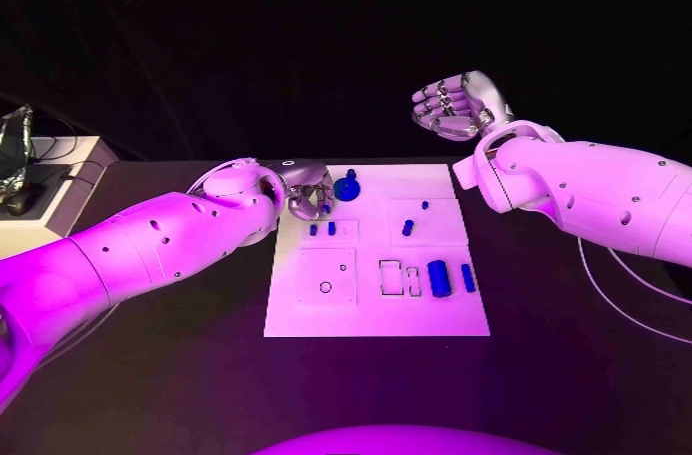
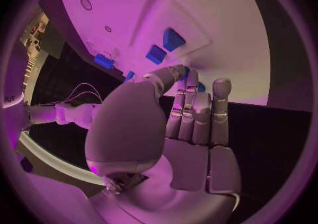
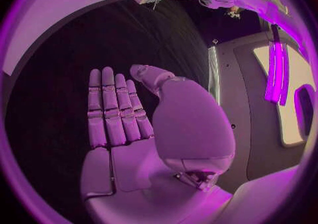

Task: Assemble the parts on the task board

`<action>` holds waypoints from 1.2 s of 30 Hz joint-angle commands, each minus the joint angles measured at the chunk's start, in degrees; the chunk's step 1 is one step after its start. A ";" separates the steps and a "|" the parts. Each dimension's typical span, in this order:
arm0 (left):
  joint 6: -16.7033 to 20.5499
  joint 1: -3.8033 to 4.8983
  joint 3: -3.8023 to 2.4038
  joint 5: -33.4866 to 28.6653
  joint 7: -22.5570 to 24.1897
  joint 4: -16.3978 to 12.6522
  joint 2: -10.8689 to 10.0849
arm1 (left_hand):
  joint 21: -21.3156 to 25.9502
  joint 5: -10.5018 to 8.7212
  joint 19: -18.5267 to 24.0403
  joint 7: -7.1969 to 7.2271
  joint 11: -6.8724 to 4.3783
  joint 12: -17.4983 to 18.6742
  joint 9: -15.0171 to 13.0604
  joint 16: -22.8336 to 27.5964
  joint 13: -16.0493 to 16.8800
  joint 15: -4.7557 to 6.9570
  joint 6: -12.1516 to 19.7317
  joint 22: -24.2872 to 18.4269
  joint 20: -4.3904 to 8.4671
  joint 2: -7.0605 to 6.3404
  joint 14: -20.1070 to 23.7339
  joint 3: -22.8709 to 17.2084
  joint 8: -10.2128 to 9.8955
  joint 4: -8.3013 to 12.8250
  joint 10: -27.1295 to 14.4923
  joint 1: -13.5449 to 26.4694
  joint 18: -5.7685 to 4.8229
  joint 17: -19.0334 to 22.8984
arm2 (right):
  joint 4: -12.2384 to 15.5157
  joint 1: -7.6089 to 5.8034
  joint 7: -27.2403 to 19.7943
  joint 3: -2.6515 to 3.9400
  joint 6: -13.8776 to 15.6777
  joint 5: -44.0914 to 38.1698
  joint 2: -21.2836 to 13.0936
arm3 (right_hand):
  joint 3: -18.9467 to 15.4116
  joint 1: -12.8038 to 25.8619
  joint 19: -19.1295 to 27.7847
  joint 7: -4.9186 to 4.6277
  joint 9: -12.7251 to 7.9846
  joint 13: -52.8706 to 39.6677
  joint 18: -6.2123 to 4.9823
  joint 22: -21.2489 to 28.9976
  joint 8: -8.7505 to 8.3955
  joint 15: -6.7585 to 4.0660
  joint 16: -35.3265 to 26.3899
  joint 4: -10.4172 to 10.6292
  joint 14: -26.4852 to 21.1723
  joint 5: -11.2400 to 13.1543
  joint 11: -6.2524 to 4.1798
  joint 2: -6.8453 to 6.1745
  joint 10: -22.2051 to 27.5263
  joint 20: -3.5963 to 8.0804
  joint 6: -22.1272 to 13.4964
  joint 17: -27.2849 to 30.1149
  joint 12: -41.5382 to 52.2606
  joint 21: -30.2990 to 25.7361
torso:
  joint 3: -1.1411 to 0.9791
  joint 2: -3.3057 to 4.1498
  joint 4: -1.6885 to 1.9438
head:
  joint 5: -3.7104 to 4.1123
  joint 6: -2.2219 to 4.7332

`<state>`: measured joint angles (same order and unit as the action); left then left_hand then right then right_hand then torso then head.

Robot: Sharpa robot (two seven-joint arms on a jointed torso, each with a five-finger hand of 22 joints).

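Note:
The white task board (image 1: 375,310) lies in the middle of the table. My left hand (image 1: 306,191) is low over its far left corner, right beside a round blue part (image 1: 348,187). In the left wrist view the thumb meets the straight fingers (image 2: 199,110), and a bit of blue (image 2: 201,87) shows behind the fingertips; I cannot tell whether it is held. Small blue pegs (image 1: 322,229) stand just in front of that hand, others (image 1: 408,227) further right. A blue cylinder (image 1: 438,277) and a thin blue piece (image 1: 467,277) lie at the board's right. My right hand (image 1: 451,105) is raised beyond the far edge, its palm (image 3: 126,144) bare.
A white box (image 1: 65,190) with dark items sits at the table's left edge. The board carries outlined slots (image 1: 392,277) and small holes (image 1: 326,287) on its near half. My right forearm (image 1: 606,190) hangs over the table's right side.

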<state>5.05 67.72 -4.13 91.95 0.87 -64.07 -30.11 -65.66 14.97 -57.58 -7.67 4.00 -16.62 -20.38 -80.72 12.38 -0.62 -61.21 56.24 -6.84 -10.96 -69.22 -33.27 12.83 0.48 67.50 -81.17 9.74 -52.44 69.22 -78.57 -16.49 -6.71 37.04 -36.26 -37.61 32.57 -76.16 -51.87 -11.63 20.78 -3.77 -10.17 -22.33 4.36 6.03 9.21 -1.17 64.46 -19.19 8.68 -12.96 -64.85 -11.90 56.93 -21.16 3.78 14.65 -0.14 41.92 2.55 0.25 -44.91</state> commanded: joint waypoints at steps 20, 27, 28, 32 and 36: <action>-0.93 -0.13 0.61 1.65 -0.79 0.17 0.12 | 1.58 0.29 0.29 0.61 -0.67 -15.52 -0.87 -2.19 10.07 0.43 1.75 -0.67 0.32 -0.37 -0.91 2.73 0.19 -0.99 -9.44 1.90 -0.47 -2.53 | -0.06 0.01 -0.39 0.03 -1.09 -0.47 -0.08 | 0.22 0.23 0.47 -0.48 -0.14 0.12 -0.14 0.60 -0.21 0.19 -0.80 -0.22 -0.87 -0.37 0.17 0.54 0.50 -0.48 -0.18 0.23 -0.18 -0.87 | 0.05 0.03 0.03 | 0.12 -0.13; 0.81 -0.15 0.61 1.59 -0.60 0.01 -0.11 | 2.42 0.34 1.03 0.35 -0.05 -18.12 -0.32 -2.02 11.30 -0.04 4.17 -1.54 0.08 -0.83 -0.10 2.19 -0.95 -1.39 -12.93 2.01 -0.30 -1.36 | -0.10 0.02 -0.34 0.03 -1.08 -0.45 -0.37 | 0.25 0.25 0.51 -0.52 -0.17 0.12 -0.14 0.82 -0.25 0.24 -0.95 -0.21 -0.97 -0.37 0.21 0.52 0.62 -0.55 -0.29 0.28 -0.18 -1.10 | 0.10 0.02 0.03 | 0.18 -0.21; 0.91 -0.15 0.61 1.58 -0.61 -0.02 -0.16 | 2.48 0.34 1.07 0.35 0.01 -18.36 -0.21 -1.98 11.36 -0.11 4.54 -1.58 0.02 -0.88 0.04 2.09 -1.17 -1.42 -13.24 1.99 -0.29 -1.16 | -0.12 0.03 -0.33 0.03 -1.06 -0.44 -0.43 | 0.25 0.25 0.51 -0.52 -0.17 0.12 -0.14 0.82 -0.25 0.24 -0.95 -0.21 -0.97 -0.37 0.21 0.52 0.62 -0.55 -0.29 0.28 -0.18 -1.10 | 0.11 0.02 0.04 | 0.16 -0.22; 1.17 -0.16 0.60 1.53 -0.68 -0.15 -0.36 | 2.82 0.33 1.43 0.31 0.19 -18.73 -0.06 -1.83 11.44 -0.23 4.98 -1.95 -0.07 -1.05 0.46 1.99 -1.45 -1.51 -13.88 2.04 -0.19 -0.55 | -0.16 0.03 -0.30 0.03 -0.97 -0.41 -0.68 | 0.25 0.26 0.53 -0.53 -0.19 0.12 -0.15 0.91 -0.27 0.27 -1.01 -0.22 -1.02 -0.38 0.23 0.49 0.68 -0.58 -0.34 0.30 -0.18 -1.19 | 0.02 0.01 -0.02 | -0.04 -0.23; 1.30 -0.16 0.60 1.43 -0.76 -0.33 -0.51 | 3.14 0.31 1.76 0.33 0.39 -19.11 0.06 -1.74 11.52 -0.41 5.30 -2.28 -0.19 -1.34 0.72 2.04 -1.67 -1.71 -14.50 2.32 -0.12 -0.19 | -0.18 0.04 -0.30 0.03 -0.88 -0.41 -0.90 | 0.27 0.25 0.59 -0.53 -0.22 0.12 -0.16 1.25 -0.28 0.37 -1.25 -0.27 -1.21 -0.38 0.28 0.42 0.91 -0.69 -0.42 0.38 -0.20 -1.54 | 0.09 -0.01 0.00 | 0.07 -0.25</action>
<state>5.73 67.56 -3.52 93.07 0.29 -64.18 -30.65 -62.83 15.01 -56.38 -7.30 4.39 -35.44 -20.41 -82.72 23.84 -1.04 -56.29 54.06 -7.04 -11.79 -68.99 -31.22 11.44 -0.97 53.53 -78.98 9.74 -52.72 69.04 -78.55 -16.40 -6.73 36.73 -36.25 -38.45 32.73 -76.16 -51.46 -11.81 20.65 -3.73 -10.17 -21.16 4.36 6.43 8.28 -1.34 63.63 -19.19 9.06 -12.96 -64.41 -12.31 56.75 -20.85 3.78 13.43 -0.07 41.94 2.55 0.27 -45.15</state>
